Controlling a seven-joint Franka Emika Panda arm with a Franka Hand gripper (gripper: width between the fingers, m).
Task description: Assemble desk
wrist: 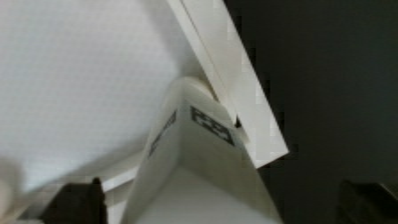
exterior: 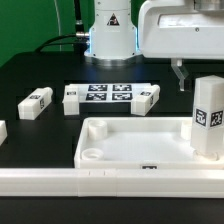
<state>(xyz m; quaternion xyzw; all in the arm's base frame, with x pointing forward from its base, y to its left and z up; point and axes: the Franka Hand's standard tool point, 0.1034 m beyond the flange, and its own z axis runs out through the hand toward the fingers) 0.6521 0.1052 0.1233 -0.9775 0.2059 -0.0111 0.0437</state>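
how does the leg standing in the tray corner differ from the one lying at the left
Pose: the upright leg stands on end; the left leg lies flat. Place: the upright leg sits in the tabletop's corner; the left leg is on the black table, apart from it. Both are white blocks with black-white tags.

I see the desk tray point(exterior: 90, 128) lying flat at the near side of the black tabletop point(exterior: 30, 80). It is white, hollow side up, with a raised rim and a round socket point(exterior: 88, 156) at its left end. The upright leg point(exterior: 207, 118), a tagged white block, stands at its right end. Farther back, the left leg point(exterior: 36, 102), middle leg point(exterior: 71, 98) and right leg point(exterior: 148, 98) lie loose on their sides.
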